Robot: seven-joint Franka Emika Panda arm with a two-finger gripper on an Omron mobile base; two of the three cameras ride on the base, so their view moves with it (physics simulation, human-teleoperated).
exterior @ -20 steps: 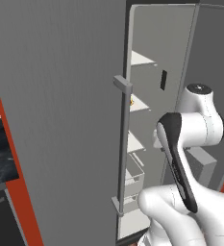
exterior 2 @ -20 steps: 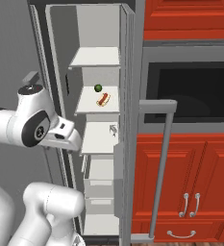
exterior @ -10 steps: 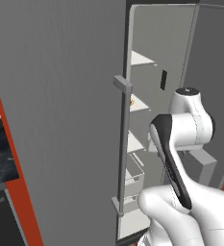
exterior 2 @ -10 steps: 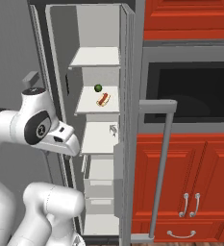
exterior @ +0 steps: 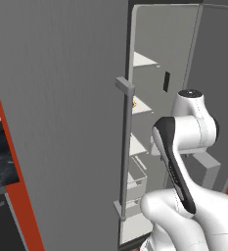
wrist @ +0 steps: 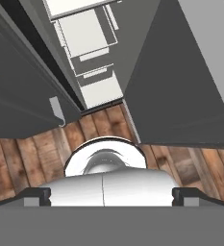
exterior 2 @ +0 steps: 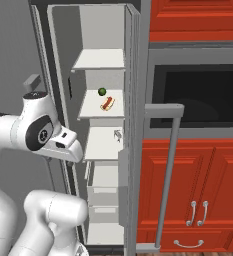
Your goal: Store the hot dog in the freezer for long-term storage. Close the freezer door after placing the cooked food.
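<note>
The freezer (exterior 2: 105, 125) stands open in front of me. On its second white shelf (exterior 2: 90, 114) the hot dog (exterior 2: 107, 103) lies with a small green ball (exterior 2: 102, 91) just at its 11 o'clock. Clear drawers (exterior 2: 103, 192) sit at 6 o'clock below. The freezer door (exterior 2: 163, 175) is swung wide. My claw is open and empty.
</note>
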